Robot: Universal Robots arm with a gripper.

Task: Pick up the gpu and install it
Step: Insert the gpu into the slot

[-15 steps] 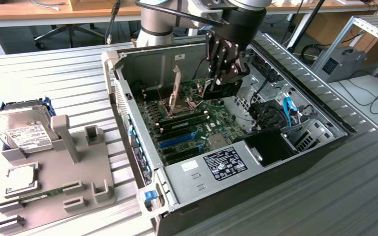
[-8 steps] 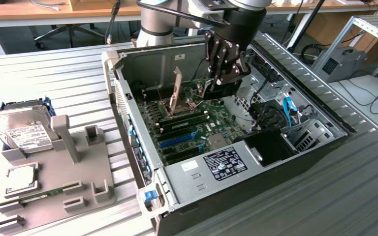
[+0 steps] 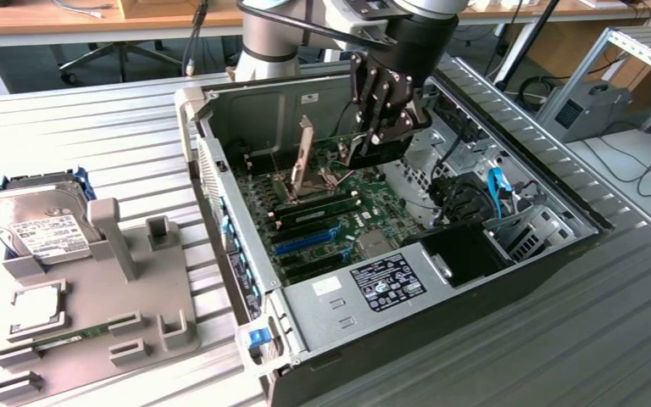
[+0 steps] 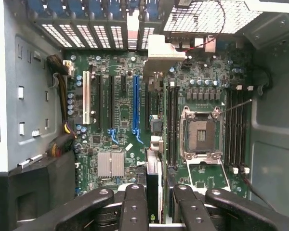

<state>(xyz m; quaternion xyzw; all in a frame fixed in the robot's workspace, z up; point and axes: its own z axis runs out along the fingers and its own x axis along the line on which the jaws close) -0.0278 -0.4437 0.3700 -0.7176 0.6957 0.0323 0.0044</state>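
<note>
One gripper [image 3: 385,136] inside open computer case [image 3: 552,254], centre frame, above motherboard [image 3: 337,212], clamped on thin dark card [image 4: 153,192] held edge-on, hard drive [image 3: 41,231] at left.

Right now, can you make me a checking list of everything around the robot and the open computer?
surface: ribbed metal table, with the open computer case lying on it
job's things: gpu, seen edge-on between the fingers, above the motherboard and not seated in a slot
clutter: grey holder tray beside the case, with a hard drive, a processor chip and a RAM stick
grippers: gripper over the case, closed on the gpu
cables: blue cable inside the case; yellow and black wire bundle beside the board
surroundings: wooden desks, chair base, grey box
</note>
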